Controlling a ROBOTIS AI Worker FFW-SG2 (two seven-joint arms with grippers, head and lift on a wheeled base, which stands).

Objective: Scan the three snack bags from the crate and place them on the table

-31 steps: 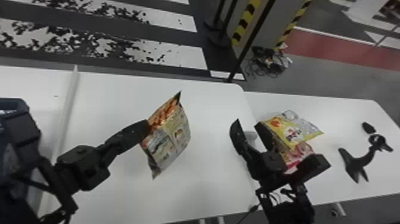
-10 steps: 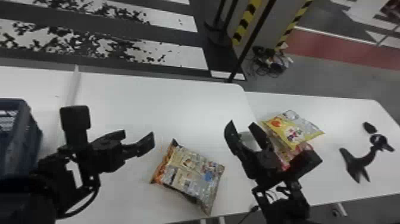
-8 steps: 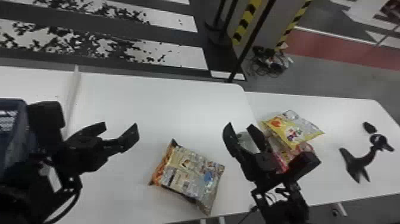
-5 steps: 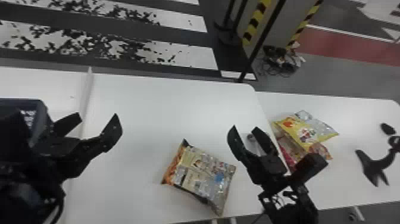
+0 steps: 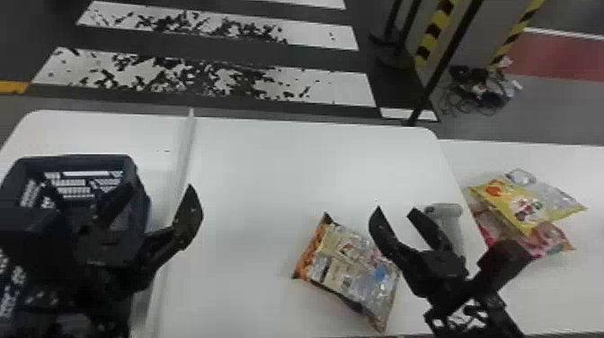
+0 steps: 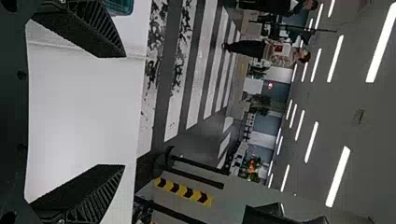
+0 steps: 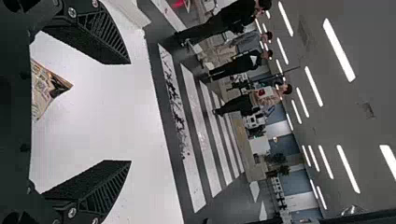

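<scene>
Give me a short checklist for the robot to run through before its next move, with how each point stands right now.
1. Left gripper empty, fingers apart: ok.
2. Right gripper empty, fingers apart: ok.
3. Orange-and-silver bag lying on the white table, free of both grippers: ok.
4. Yellow bag lying clear of the pink bag: not ok, it overlaps it.
5. Crate emptied of bags: cannot tell, the left arm hides part of its inside.
6. All three bags scanned: cannot tell.
</scene>
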